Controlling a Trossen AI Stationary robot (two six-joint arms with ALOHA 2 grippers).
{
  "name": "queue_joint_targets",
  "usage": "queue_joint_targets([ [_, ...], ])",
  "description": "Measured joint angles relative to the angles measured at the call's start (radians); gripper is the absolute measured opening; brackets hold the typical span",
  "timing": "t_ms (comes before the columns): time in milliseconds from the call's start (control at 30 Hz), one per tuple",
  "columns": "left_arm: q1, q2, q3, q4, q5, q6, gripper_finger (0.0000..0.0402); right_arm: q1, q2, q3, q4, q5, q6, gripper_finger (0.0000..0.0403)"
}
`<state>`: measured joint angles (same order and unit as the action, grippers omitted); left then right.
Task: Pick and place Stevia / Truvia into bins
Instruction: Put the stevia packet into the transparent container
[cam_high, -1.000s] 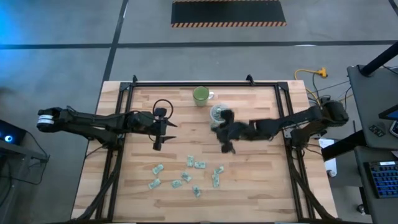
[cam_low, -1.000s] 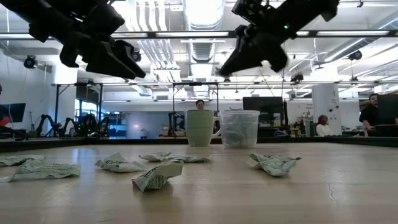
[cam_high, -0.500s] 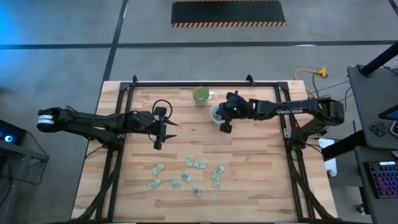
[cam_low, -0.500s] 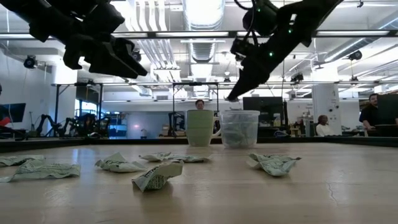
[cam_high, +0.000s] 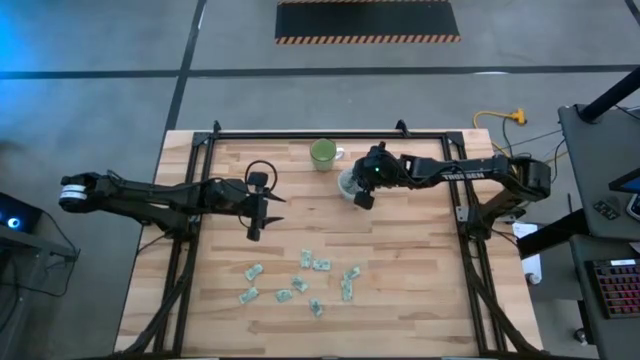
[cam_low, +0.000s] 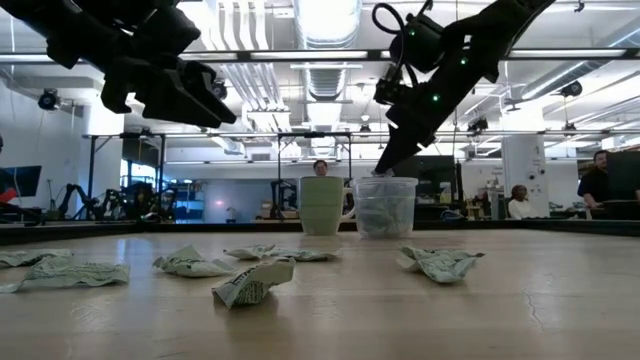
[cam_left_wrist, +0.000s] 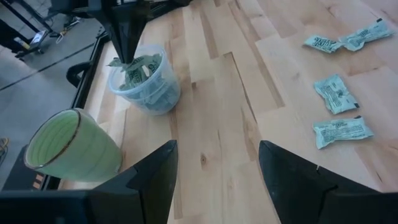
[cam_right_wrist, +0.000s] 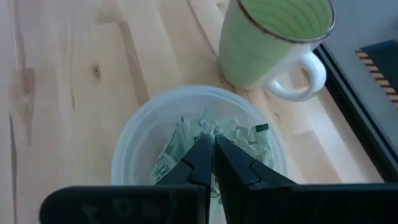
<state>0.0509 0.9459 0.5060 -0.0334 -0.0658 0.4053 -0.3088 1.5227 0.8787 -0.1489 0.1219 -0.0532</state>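
The bin, a clear plastic cup (cam_high: 348, 183) (cam_left_wrist: 149, 93) partly filled with pale green sachets, stands near the table's far edge. My right gripper (cam_high: 362, 198) (cam_right_wrist: 213, 146) hangs over its mouth, shut, with a green sachet (cam_left_wrist: 144, 63) showing at its tip. Several loose Stevia sachets (cam_high: 310, 280) (cam_low: 250, 280) lie flat on the near middle of the table. My left gripper (cam_high: 253, 232) (cam_left_wrist: 217, 155) waits open above the table's left half, with nothing between its fingers. My right gripper pinches a sachet between its fingertips (cam_left_wrist: 127, 57), slanting down from above into the cup's mouth. Green paper (cam_left_wrist: 115, 62) shows on both sides of the tips at rim height. Which part of the sachet it has, the fingers hide.
A green mug (cam_high: 323, 153) (cam_right_wrist: 273, 37) stands just beyond the cup, close beside it. A black frame (cam_high: 330, 133) runs along the table's far and side edges. Bare wood lies between the cup and the loose sachets.
My right gripper has swung from just short of the cup toward the table's far edge, rolling as it went. It now hangs over the cup, its tip lowered to the rim. It has stayed shut.
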Motion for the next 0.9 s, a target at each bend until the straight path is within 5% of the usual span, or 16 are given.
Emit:
queue_joint_targets([
  [900,0.0,0.0,-0.003,0.009,0.0,0.002,0.0209,-0.048,0.093,0.006,-0.028,-0.151,0.027,0.0009],
])
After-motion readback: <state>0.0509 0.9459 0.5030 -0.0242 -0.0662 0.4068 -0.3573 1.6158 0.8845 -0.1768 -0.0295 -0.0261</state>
